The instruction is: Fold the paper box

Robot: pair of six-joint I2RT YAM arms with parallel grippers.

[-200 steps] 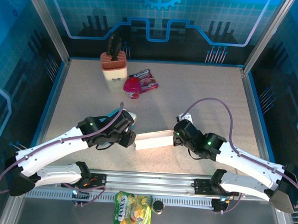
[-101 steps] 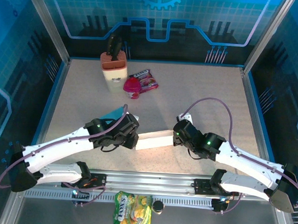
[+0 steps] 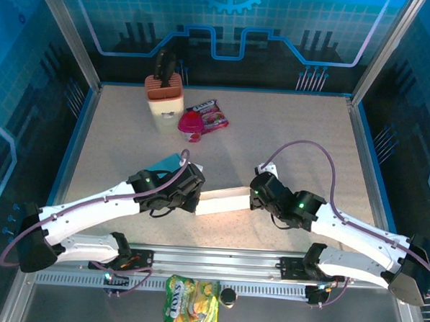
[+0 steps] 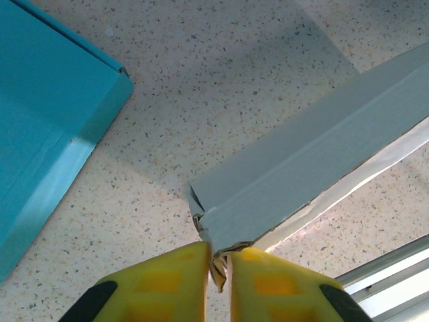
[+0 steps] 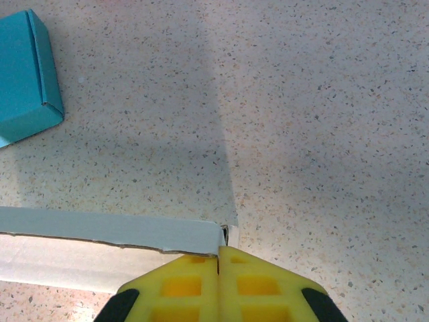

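The paper box [image 3: 224,200] is a long, narrow white cardboard piece lying flat between both arms near the table's front. My left gripper [image 3: 193,201] is at its left end. In the left wrist view the yellow fingers [image 4: 167,278] pinch the crumpled end flap of the paper box [image 4: 301,174], with only a thin gap between them at the left gripper [image 4: 220,265]. My right gripper [image 3: 253,199] holds the right end. In the right wrist view the right gripper [image 5: 219,258] is shut on the corner of the paper box [image 5: 100,231].
A teal box [image 3: 168,162] lies just behind the left gripper, also in view as the teal box [image 4: 47,121] and the teal box [image 5: 27,74]. A knife block [image 3: 164,101], a pink cup [image 3: 191,125] and a snack packet [image 3: 212,114] stand at the back. A yellow bag [image 3: 191,301] lies on the front rail.
My left arm has swung right to the box's left end and its jaws have closed on the end flap. The right arm and the box have stayed put.
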